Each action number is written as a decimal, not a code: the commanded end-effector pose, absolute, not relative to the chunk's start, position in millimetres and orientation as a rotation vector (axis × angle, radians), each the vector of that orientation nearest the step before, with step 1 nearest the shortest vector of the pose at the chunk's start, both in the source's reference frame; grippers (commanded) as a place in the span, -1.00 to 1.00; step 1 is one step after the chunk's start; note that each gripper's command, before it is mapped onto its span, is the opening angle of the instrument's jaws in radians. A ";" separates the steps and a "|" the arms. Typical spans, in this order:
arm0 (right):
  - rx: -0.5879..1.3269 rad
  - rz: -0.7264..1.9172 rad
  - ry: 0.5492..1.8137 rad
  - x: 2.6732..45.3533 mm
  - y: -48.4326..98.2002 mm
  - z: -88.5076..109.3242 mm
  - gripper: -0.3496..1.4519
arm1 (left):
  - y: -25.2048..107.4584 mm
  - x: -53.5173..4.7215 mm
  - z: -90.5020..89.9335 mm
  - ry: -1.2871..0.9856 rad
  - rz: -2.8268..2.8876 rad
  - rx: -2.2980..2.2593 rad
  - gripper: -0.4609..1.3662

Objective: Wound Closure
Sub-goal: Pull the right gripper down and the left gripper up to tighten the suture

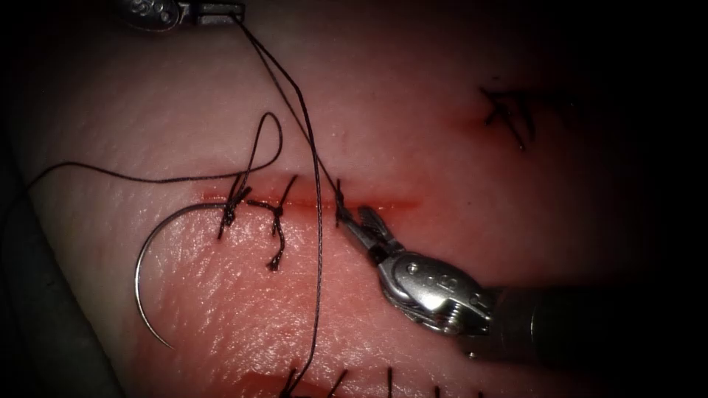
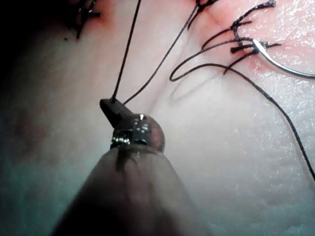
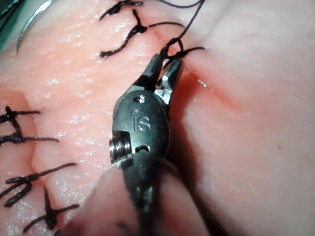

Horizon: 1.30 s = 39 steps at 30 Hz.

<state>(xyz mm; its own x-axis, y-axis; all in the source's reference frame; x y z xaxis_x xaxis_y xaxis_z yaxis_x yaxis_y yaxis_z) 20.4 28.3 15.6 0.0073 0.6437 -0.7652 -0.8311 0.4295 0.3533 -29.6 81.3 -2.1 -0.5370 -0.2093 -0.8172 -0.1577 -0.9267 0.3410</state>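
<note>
Endoscope view: the left tool [image 1: 221,10] sits at the upper edge of the tissue [image 1: 457,169], jaws closed on the thread [image 1: 318,221], two strands of which run down from it toward the cut [image 1: 369,203]; the right tool [image 1: 352,220] comes in from the lower right, its tips at the cut beside the newest knot [image 1: 340,200], jaws parted there; the curved needle [image 1: 144,284] lies free on the tissue left of the stitches, held by neither tool, its point toward the lower edge and its swaged end by the leftmost stitch [image 1: 232,206]; red fluid [image 1: 251,295] tints the tissue below the cut. Left wrist view: the left tool [image 2: 110,105] is seen end-on, jaws together, both thread strands rising from its tip; the needle's swaged end [image 2: 266,51] is plain beside a stitch. Right wrist view: the right tool [image 3: 165,73] is seen close, its tips apart at the knot over the cut; older stitches [image 3: 24,135] line a neighbouring closed cut.
</note>
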 end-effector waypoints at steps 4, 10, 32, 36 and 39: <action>-0.219 1.167 1.047 20.6 28.4 15.8 -0.76 | 81.2 -29.6 -2.1 -0.586 -2.660 1.501 -0.88; -0.209 1.154 1.054 21.1 28.5 15.9 -1.00 | 81.2 -29.6 -2.1 -0.582 -2.665 1.504 -0.88; 0.011 1.193 0.938 20.0 25.8 14.6 -1.00 | 81.8 -28.9 -1.8 -0.563 -2.650 1.523 -0.88; 0.027 1.198 0.926 19.8 24.7 14.7 -1.00 | 81.9 -28.5 -1.7 -0.558 -2.644 1.525 -0.88; 0.012 1.203 0.937 19.6 24.6 14.7 -1.00 | 81.9 -28.6 -1.8 -0.560 -2.646 1.524 -0.88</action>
<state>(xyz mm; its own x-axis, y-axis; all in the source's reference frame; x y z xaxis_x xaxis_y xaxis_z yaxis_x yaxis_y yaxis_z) 19.6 25.1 14.6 0.0219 0.7790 -0.6266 -0.7852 0.4014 0.4715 -28.7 81.8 -1.8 -0.5176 -0.2088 -0.8298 -0.1479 -0.9333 0.3271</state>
